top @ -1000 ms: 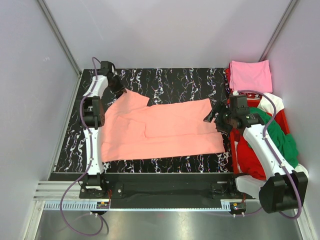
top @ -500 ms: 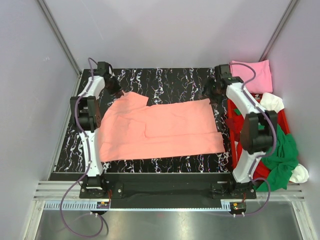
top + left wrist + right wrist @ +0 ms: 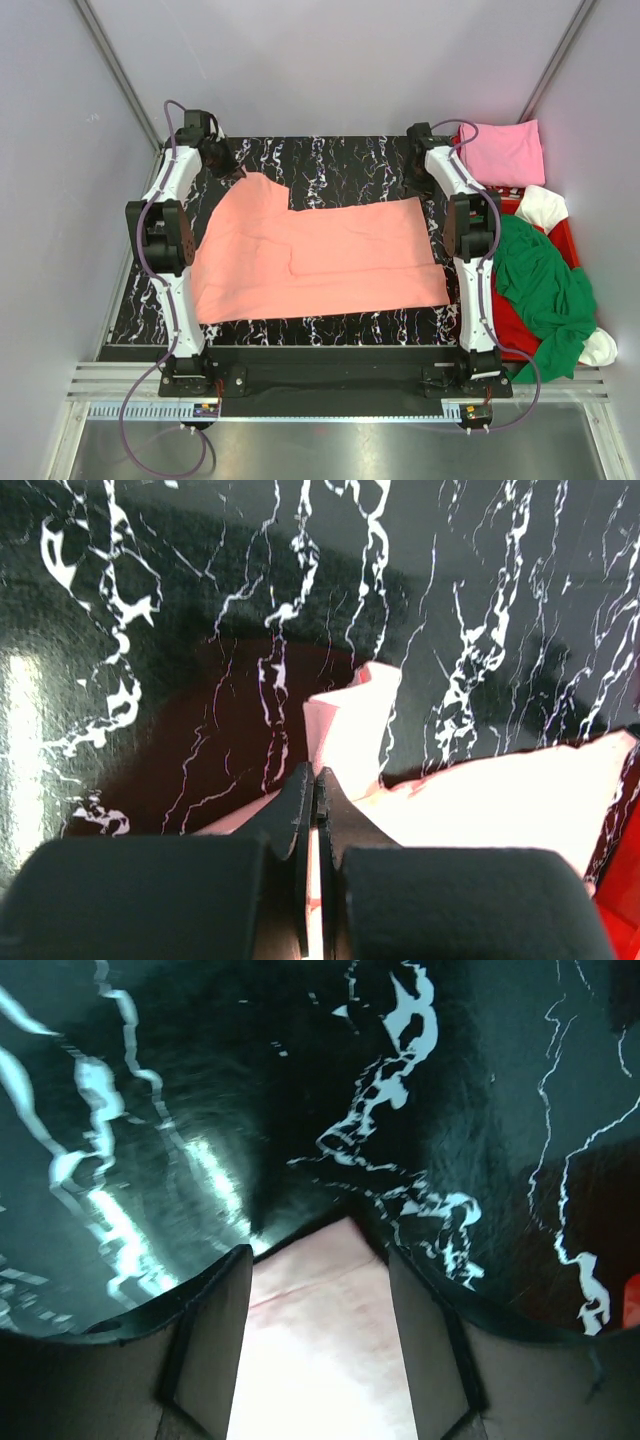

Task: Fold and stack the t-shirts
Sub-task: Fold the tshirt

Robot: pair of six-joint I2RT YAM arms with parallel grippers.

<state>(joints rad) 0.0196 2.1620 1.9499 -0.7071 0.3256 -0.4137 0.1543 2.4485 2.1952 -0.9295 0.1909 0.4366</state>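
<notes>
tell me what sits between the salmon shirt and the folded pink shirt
Top view: the right arm crosses that gap, over a strip of black marbled table; the salmon shirt and pink shirt do not touch.

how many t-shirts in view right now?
5 by colour: salmon-orange shirt spread on the table; pink shirt folded at far right; green shirt, red shirt and white shirt heaped together at the right. The heap may hide more.
</notes>
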